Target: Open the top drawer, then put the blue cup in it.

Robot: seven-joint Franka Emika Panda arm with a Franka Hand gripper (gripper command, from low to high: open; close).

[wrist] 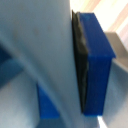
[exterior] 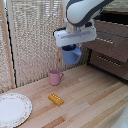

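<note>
The blue cup [exterior: 71,55] hangs in the air above the wooden table, its rim pinched by my gripper [exterior: 71,48], which is shut on it. It sits just to the exterior view's left of the dark brown dresser. The top drawer [exterior: 114,25] shows at the upper right, partly behind my arm, and looks pulled out with a dark space above its front. The wrist view is filled by the cup's wall [wrist: 45,55], blurred, pressed against a blue finger with a black pad [wrist: 80,65].
A pink mug [exterior: 55,76] stands on the table below and to the left of the held cup. A yellow block [exterior: 55,99] lies nearer the front, and a white plate [exterior: 12,109] at the front left. Lower drawers [exterior: 107,45] with silver handles are shut.
</note>
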